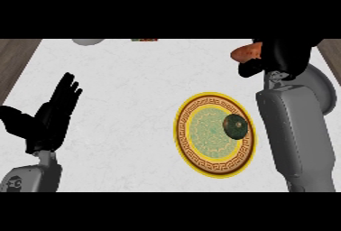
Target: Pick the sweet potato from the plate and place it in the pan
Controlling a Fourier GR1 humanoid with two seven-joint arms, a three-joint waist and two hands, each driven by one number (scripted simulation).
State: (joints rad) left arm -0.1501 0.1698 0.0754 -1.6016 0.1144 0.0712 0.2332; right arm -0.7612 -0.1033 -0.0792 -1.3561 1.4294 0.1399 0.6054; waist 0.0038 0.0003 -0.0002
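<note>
- Sweet potato [244, 52] sits in our right hand [279, 56], up at the far right of the desk [133, 90], well clear of the plate [213, 135].
- Our fingers are curled round it, hiding most of it; only its orange end pokes out to the left.
- We judge it stiff, fairly light and not fragile (a tapered root can slip endways), so a hold across the thick middle suits it best.
- The grey pan [323, 92] lies just under our right forearm, mostly hidden.
- A dark green round thing [235, 126] rests on the plate.
- Our left hand [53, 115] rests open at the left, fingers straight.
</note>
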